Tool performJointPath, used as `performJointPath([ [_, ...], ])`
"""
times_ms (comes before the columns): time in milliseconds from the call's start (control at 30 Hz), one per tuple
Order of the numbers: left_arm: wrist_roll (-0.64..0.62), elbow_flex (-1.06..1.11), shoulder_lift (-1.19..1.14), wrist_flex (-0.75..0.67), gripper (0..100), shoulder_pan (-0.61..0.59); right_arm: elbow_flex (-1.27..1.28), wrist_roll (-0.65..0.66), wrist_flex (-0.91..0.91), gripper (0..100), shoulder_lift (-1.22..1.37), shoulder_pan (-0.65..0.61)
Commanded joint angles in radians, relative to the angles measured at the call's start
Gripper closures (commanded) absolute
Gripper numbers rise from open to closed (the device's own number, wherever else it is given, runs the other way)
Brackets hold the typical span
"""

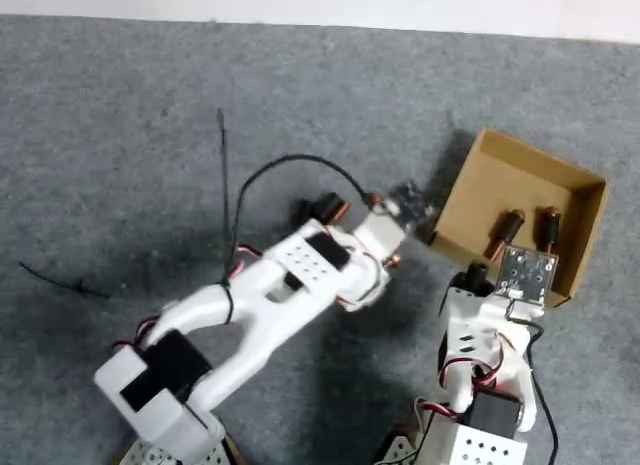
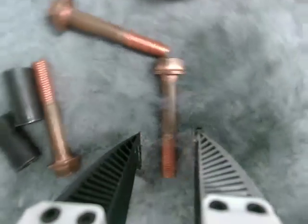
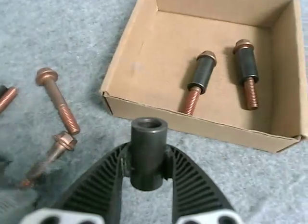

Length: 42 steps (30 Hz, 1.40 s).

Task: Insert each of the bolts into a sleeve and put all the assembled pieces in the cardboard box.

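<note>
Left pincer (image 2: 167, 141) is released right now, jaws spread either side of the threaded end of a bolt (image 2: 168, 103). The bolt lies flat on the grey mat (image 2: 250, 65) and there's a bit of gap on both sides, so nothing is gripped. Its head points straight away from the pincer. Just past that head, the tip of a second bolt (image 2: 103, 29) sits right against it or very nearly, I honestly can't tell which, and that one runs off at a slant. Out to one side of the pincer is a third bolt (image 2: 50, 113), head end toward the pincer. A spare sleeve (image 2: 21, 96) lies right beside its threads, and another sleeve (image 2: 14, 147) is tucked next to that, half out of shot. Right pincer (image 3: 148, 159) is clenched on a held sleeve (image 3: 149, 137), upright, with the open bore facing my wrist cam. The box (image 3: 144, 55) is just ahead of that pincer. Two assembled pieces lie on its floor, near piece (image 3: 199, 82) and far piece (image 3: 246, 72), side by side but not touching, heads pointing away from the pincer.
</note>
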<state>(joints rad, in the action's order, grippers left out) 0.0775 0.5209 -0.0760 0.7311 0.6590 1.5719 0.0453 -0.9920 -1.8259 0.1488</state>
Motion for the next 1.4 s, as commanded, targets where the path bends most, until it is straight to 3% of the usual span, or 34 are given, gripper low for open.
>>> performJointPath([
  [0, 0.031, -0.076, -0.025, -0.025, 80, 0.007, -0.015, -0.003, 0.033, 99.5, -0.013, 0.008],
  [533, 0.14, -0.318, -0.271, -0.018, 80, 0.019, -0.013, -0.002, 0.033, 99.5, -0.013, 0.004],
  [733, 0.141, -0.45, -0.372, 0.089, 80, 0.015, -0.01, -0.002, 0.033, 99.4, -0.013, 0.004],
  [1067, 0.141, -0.466, -0.387, 0.124, 81, 0.013, -0.008, -0.002, 0.035, 99.4, -0.013, 0.004],
  [1367, 0.141, -0.464, -0.387, 0.129, 97, 0.018, -0.007, -0.002, 0.081, 99.4, -0.013, 0.004],
])
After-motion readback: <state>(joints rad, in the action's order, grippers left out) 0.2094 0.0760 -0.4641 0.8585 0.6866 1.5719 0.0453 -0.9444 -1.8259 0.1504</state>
